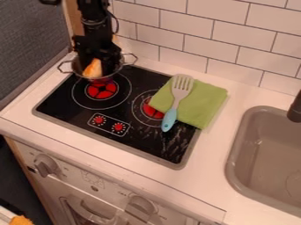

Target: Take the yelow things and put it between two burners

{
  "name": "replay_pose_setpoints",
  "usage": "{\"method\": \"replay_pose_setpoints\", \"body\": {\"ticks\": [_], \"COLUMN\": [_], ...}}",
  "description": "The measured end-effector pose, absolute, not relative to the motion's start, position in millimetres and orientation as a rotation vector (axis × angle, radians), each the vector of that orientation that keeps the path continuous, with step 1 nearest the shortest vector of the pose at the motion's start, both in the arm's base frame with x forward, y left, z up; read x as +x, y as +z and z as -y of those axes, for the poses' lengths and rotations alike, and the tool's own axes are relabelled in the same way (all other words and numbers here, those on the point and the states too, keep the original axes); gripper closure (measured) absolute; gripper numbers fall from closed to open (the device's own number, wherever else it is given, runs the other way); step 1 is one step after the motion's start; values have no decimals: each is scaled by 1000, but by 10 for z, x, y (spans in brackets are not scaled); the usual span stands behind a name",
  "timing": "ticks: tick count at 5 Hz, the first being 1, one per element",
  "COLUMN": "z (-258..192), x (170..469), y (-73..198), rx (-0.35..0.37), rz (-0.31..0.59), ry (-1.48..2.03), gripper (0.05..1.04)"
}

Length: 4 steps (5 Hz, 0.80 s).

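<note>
A black gripper (97, 56) is at a pot (76, 70), jaws impossible to read, probably grasping for the yellow-orange piece (92, 69), which next needs lifting out toward mid-burners (101, 90).

Stove (61, 101): here it sits, set in the desk (203, 180), left of the sink (264, 154).
Pot (78, 71): up at the stove's back left, behind the left burner (101, 90), a toy piece (93, 69) inside.
Cloth (208, 99): across the stove's right edge, onto the desk.
Spatula (174, 103): lying over the cloth.
Tiled wall (185, 19): right behind.
</note>
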State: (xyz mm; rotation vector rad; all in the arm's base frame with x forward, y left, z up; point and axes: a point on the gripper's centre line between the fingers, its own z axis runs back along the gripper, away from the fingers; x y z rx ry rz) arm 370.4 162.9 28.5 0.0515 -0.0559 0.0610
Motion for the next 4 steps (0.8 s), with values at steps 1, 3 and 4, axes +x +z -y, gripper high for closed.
{"method": "replay_pose_setpoints", "body": {"ticks": [1, 3, 4], "z": [-1674, -980, -605], "x": [3638, 3169, 2988], "y": [848, 1301, 1146], "rx": [80, 152, 121], "rz": [152, 149, 74], "ry": [154, 245, 304], "gripper": [392, 392, 393]}}
